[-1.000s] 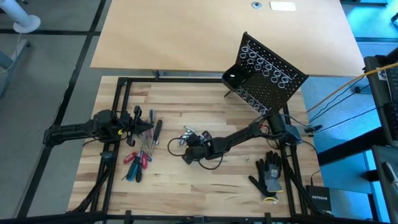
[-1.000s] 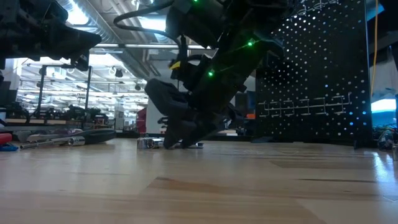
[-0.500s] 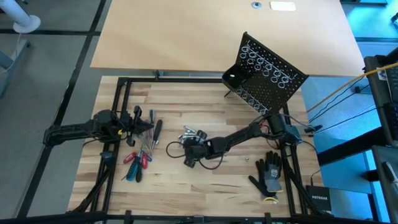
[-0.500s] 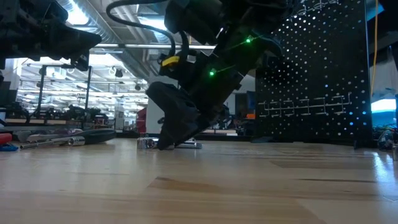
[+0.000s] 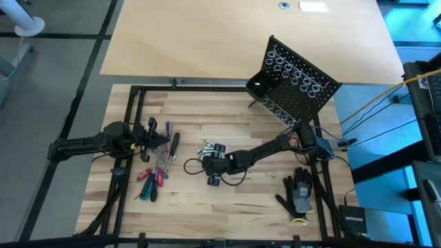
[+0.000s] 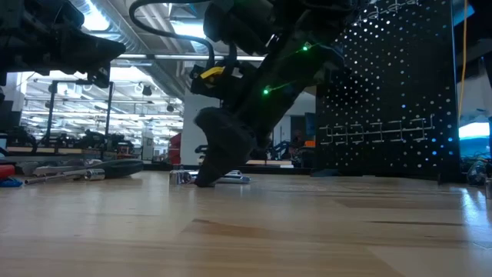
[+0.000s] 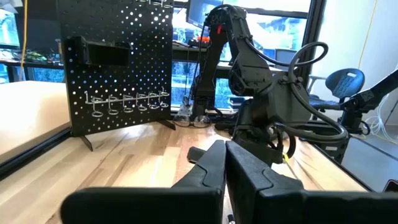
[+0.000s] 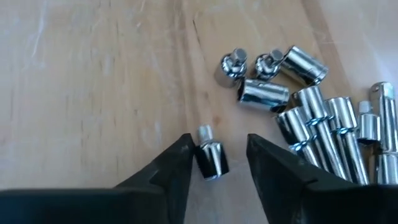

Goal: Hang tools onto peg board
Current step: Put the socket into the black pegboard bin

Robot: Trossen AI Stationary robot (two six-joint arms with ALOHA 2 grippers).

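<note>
- Left claw (image 5: 164, 138) parked at the left of the butcher-block counter (image 5: 207, 207), fingers (image 7: 208, 171) pressed together with nothing between them — dark, matte, wedge-shaped in the left wrist view.
- Just beside and below it, the tools (image 5: 155, 172): slim screwdrivers in a loose pile on the wood, red and blue handles nearest the front edge, a black-handled one higher up; tips too small to make out.
- Near the counter's middle, a cluster of silver metal bits (image 5: 212, 148) — shiny, cylindrical sockets, some stacked on a rod, lying every which way in the right wrist view (image 8: 323, 118).
- Right claw (image 5: 215, 172) low over the wood beside that cluster, tips spread and bracketing one lone socket (image 8: 210, 155), which stands apart from the rest; whether the tips touch it cannot be told. From the low view, only a dark bulk with green lights — tips hard to make out.
- Farther right and back, the peg board (image 5: 296, 86): black perforated metal panel with rows of silver wire rings, standing at an angle across the counter's far edge.
- Front right, a black-and-grey glove (image 5: 298, 193) flat on the wood.
- At the far right edge, a dark box (image 5: 355, 220) with white lettering, too small to read for sure.
</note>
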